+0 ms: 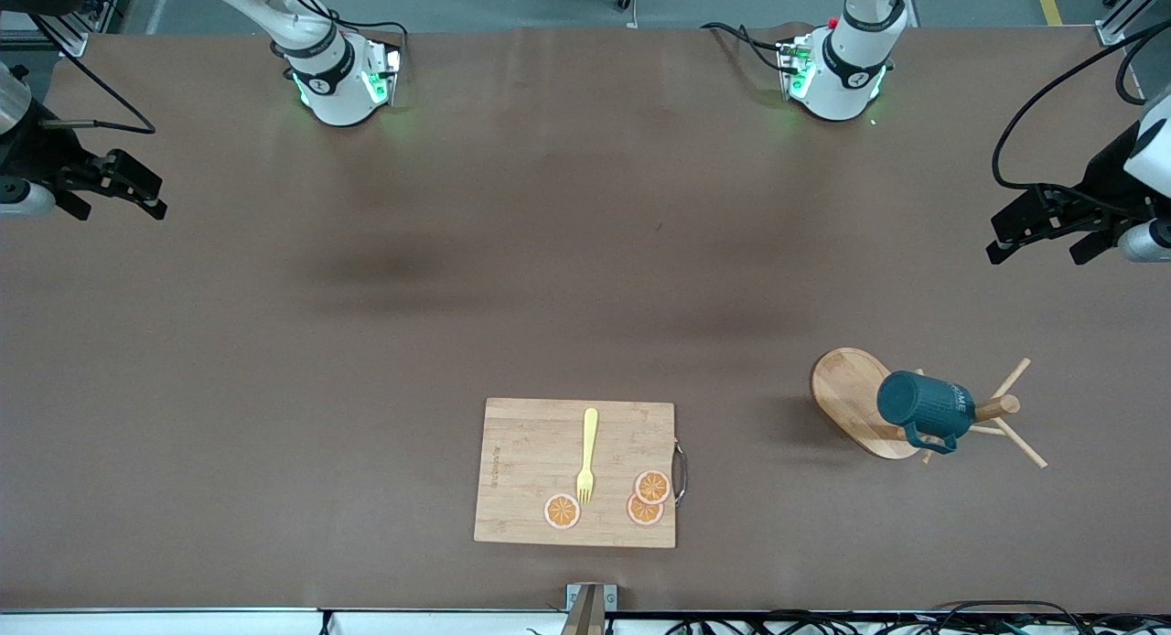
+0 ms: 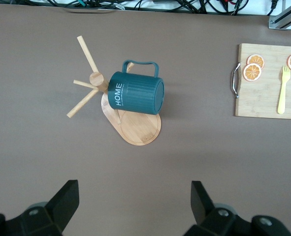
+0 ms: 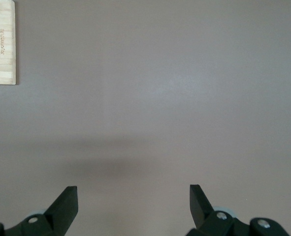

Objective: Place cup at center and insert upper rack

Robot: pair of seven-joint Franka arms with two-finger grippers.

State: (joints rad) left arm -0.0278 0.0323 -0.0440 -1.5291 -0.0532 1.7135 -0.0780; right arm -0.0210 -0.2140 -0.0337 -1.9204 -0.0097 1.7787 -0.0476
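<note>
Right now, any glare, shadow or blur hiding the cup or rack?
Front view: even light, no glare; the cup hangs sharp on the upper rack, a soft shadow beside the base. Left wrist view: both crisp, lettering readable. Right wrist view: neither shows, only a faint shadow band on the table.

On the brown worktop (image 1: 366, 342), a bamboo cutting board (image 1: 531, 452) with a metal handle (image 1: 680, 471) at the end toward the left arm. On it, a yellow fork (image 1: 587, 456) and what look like three orange slices (image 1: 646, 500), two overlapping.
</note>
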